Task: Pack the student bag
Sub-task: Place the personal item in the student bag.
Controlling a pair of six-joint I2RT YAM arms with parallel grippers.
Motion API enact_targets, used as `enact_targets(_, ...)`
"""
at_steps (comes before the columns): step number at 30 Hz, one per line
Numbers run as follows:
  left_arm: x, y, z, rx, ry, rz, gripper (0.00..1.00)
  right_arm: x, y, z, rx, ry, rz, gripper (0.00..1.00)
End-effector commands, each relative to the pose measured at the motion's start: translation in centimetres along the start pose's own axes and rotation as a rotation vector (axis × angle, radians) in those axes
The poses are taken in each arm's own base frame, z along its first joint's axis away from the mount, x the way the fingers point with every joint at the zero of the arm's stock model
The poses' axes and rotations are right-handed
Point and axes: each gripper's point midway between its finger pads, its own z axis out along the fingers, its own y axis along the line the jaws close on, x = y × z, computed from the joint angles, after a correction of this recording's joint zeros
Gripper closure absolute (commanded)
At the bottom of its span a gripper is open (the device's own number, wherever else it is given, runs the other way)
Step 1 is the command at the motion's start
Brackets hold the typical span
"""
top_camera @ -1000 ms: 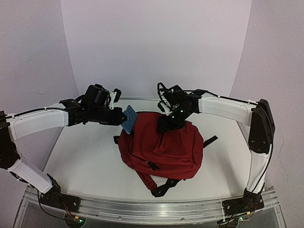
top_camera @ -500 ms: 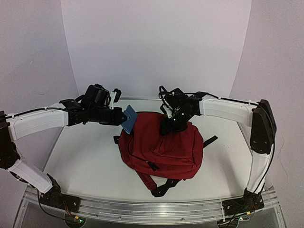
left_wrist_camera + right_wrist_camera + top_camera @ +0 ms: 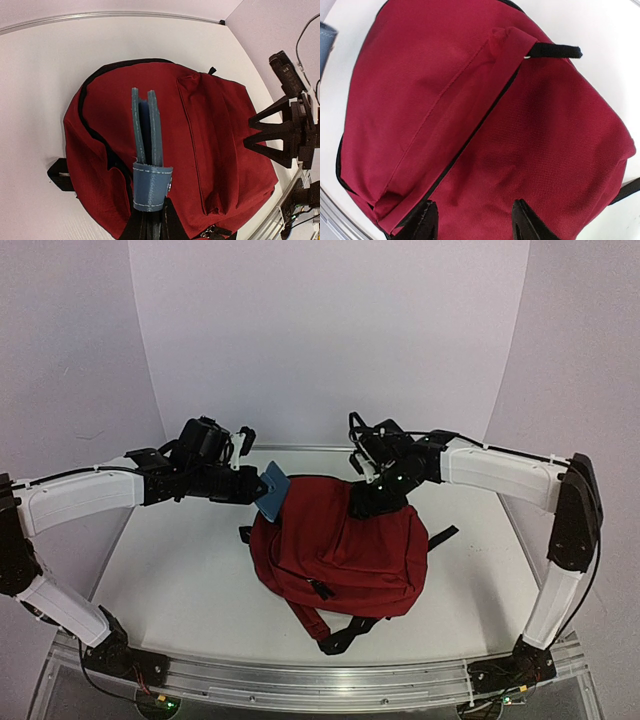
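Note:
The dark red student bag [image 3: 340,550] lies flat in the middle of the table, straps toward the front. It fills the left wrist view [image 3: 210,135] and the right wrist view [image 3: 485,115]. My left gripper [image 3: 258,487] is shut on a blue notebook [image 3: 272,489] with a stitched strap [image 3: 150,185], held on edge just above the bag's far left rim, by the dark zip opening [image 3: 97,140]. My right gripper [image 3: 365,502] is open and empty, its fingers [image 3: 420,222] just above the bag's top fabric near the front pocket zip [image 3: 470,135].
Black shoulder straps [image 3: 345,630] trail from the bag toward the front edge. Another black strap [image 3: 440,536] sticks out on the right. The white table [image 3: 180,580] is bare to the left and right of the bag. A purple wall stands behind.
My right arm has drawn back to the right, and its gripper has shifted a little right over the bag's top. The left gripper and notebook have not moved.

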Motion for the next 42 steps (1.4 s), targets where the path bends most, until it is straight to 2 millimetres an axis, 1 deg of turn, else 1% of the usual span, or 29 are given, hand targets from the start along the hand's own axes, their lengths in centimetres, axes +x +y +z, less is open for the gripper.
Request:
enact_targets(1, -2.2, -1.3, -1.3, 0.043, -0.087, 0.006, 1.00, -0.5, -0.1, 1.8, 0.020, 0.008, 0.030, 0.52)
enact_targets(6, -2.0, -1.1, -1.5, 0.041, -0.087, 0.004, 1.00, -1.0, 0.8, 2.6, -0.018, 0.018, 0.043, 0.53)
enact_targets(13, -1.8, -1.1, -1.3, 0.042, -0.084, 0.002, 1.00, -1.7, 1.7, 3.0, -0.051, 0.022, 0.060, 0.50)
enact_targets(18, -1.7, -1.1, -1.1, 0.042, -0.080, 0.004, 1.00, -1.8, 2.4, 3.6, -0.068, 0.033, 0.064, 0.47)
enact_targets(22, -1.8, -1.1, -1.1, 0.043, -0.080, 0.001, 1.00, -1.3, 1.9, 4.5, -0.032, 0.048, 0.063, 0.47)
enact_targets(26, -1.8, -1.1, -1.2, 0.043, -0.082, 0.002, 1.00, -0.5, 1.1, 5.4, 0.007, 0.073, 0.070, 0.49)
enact_targets(27, -1.9, -1.1, -1.3, 0.042, -0.082, 0.002, 1.00, -0.3, 1.1, 5.6, 0.007, 0.081, 0.072, 0.50)
enact_targets(29, -2.0, -1.2, -1.3, 0.041, -0.084, 0.004, 1.00, -0.2, 1.3, 5.4, -0.004, 0.088, 0.078, 0.56)
enact_targets(31, -2.2, -1.2, -1.2, 0.040, -0.085, 0.003, 1.00, -0.4, 1.6, 4.8, -0.016, 0.083, 0.078, 0.66)
enact_targets(33, -2.4, -1.3, -1.2, 0.038, -0.086, 0.003, 1.00, -0.9, 1.8, 3.8, -0.028, 0.067, 0.076, 0.79)
enact_targets(35, -2.5, -1.4, -1.1, 0.041, -0.086, 0.005, 1.00, -1.6, 1.9, 2.5, -0.032, 0.037, 0.067, 0.90)
enact_targets(37, -2.7, -1.5, -1.0, 0.045, -0.087, 0.006, 1.00, -2.0, 1.7, 1.5, -0.023, 0.020, 0.055, 0.97)
enact_targets(38, -2.7, -1.7, -0.9, 0.052, -0.087, 0.006, 1.00, -2.1, 1.6, 1.2, -0.020, 0.016, 0.051, 0.99)
enact_targets(42, -3.1, -2.4, -0.4, 0.085, -0.085, 0.008, 1.00, -2.2, 1.5, -0.2, -0.025, -0.005, 0.044, 1.00)
